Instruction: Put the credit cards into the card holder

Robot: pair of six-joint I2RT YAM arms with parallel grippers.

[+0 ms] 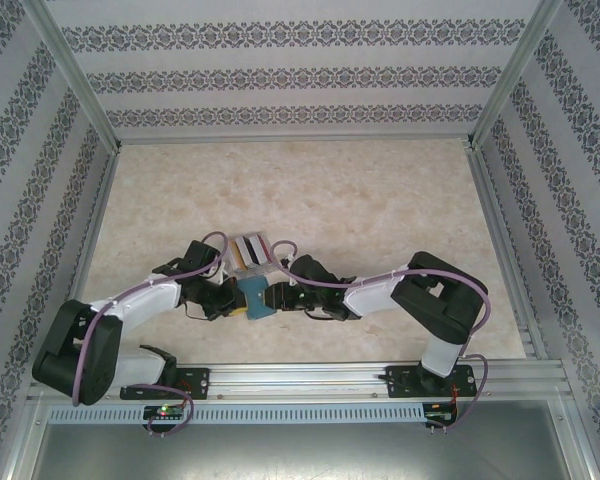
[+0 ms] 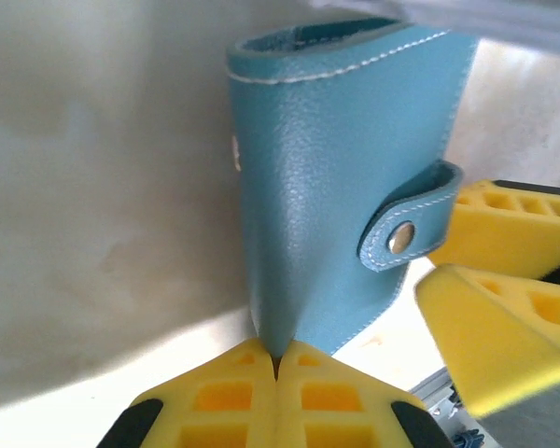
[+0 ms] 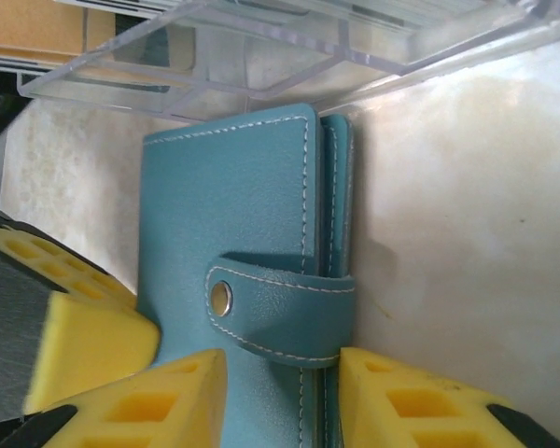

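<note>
Card holder (image 1: 257, 297), teal and snapped shut, is near the front middle of the table (image 1: 380, 200), just in front of a clear card rack (image 3: 289, 47). The left end effector (image 2: 276, 359) is pinched fully closed on one edge. The right end effector (image 3: 282, 392) straddles the strap end, jaws partly apart; contact looks uncertain.

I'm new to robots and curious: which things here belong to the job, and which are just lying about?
Job:
teal card holder
credit cards
left end effector
right end effector

Just there:
clear plastic tray holding the cards
marble-look table
patterned walls
</note>
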